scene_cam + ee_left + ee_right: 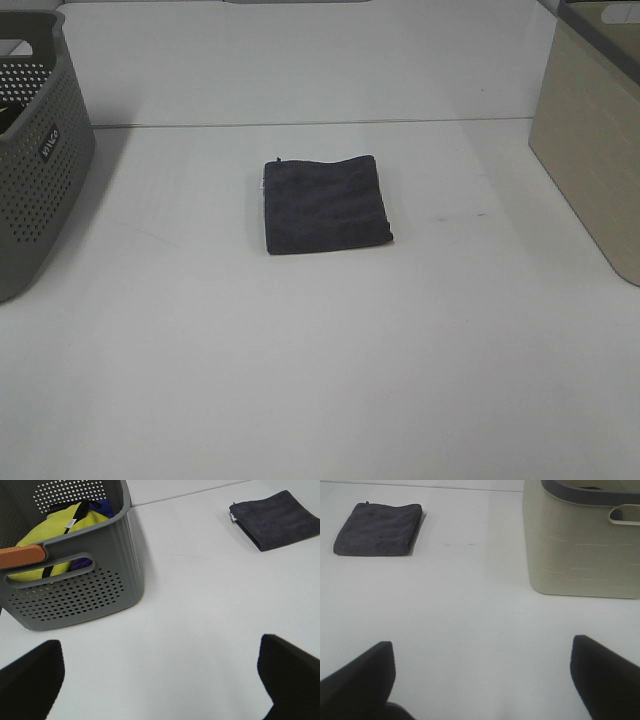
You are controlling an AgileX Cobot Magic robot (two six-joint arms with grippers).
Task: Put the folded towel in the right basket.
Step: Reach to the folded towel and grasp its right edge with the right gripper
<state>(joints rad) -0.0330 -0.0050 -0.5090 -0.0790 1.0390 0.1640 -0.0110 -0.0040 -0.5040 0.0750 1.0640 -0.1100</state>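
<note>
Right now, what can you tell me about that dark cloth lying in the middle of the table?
The folded towel is dark grey with a soft, faintly ribbed, terry-like look. It is folded into a neat, nearly square pad of several layers, and a small pale tag shows at one edge. It lies flat near the middle of the white table. Nothing else touches it.

The folded towel [326, 204] lies mid-table [320, 380] — perforated basket [35, 170] far left, right basket [590, 150] far right.

I am working in what is looking like a lab: a plain white surface [320, 380] is carrying a grey perforated basket [45, 190] and a beige basket [590, 170].
</note>
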